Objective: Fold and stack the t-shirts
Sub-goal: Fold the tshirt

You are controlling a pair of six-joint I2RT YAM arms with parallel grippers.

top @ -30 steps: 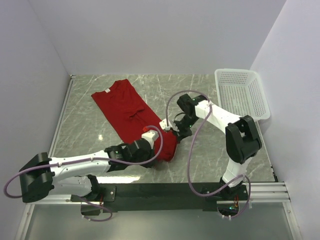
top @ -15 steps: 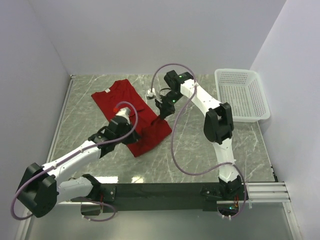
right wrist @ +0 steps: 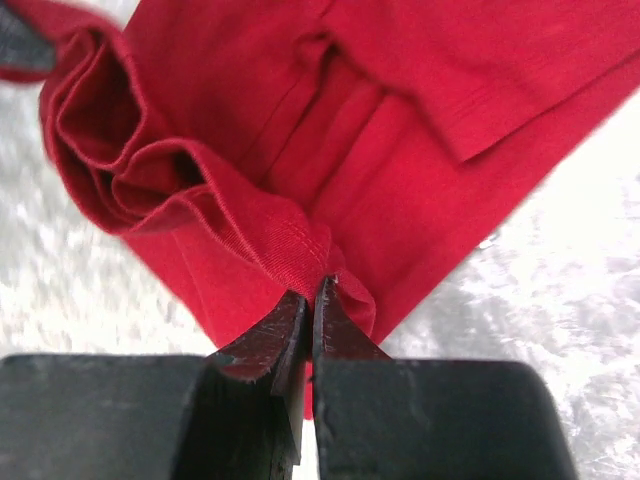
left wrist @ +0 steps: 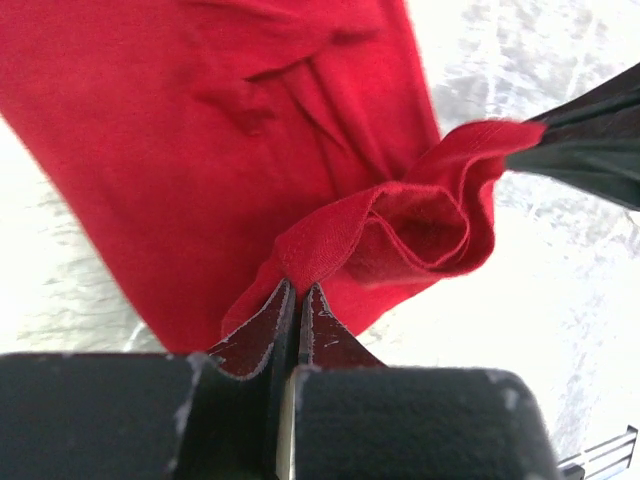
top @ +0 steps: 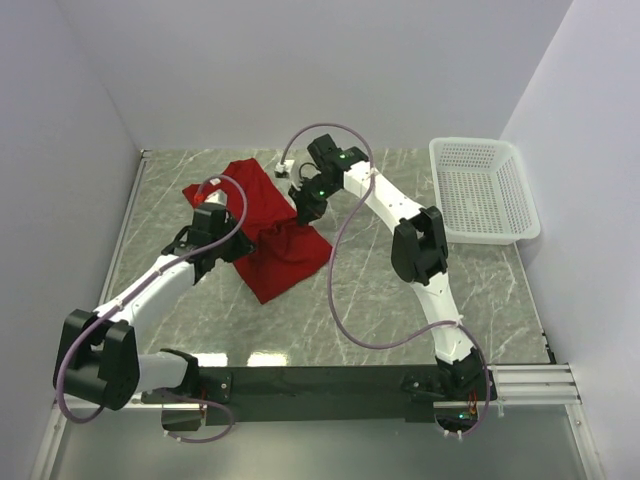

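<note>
Plain white walls [top: 300,60] — grey marbled tabletop [top: 490,290], glossy light patches.

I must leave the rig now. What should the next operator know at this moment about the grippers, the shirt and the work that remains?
Left gripper: shut on the t-shirt, pinching a hemmed edge.
Right gripper: shut on the same edge, further along.
The t-shirt lies on the table, left of centre. The pinched edge is raised and bunched between the two grippers, over the shirt's body.
The white basket stands at the far right, apart from the shirt.
Done: a fold is begun but not laid flat.
Left: lay the edge down, finish folding, stack.
</note>
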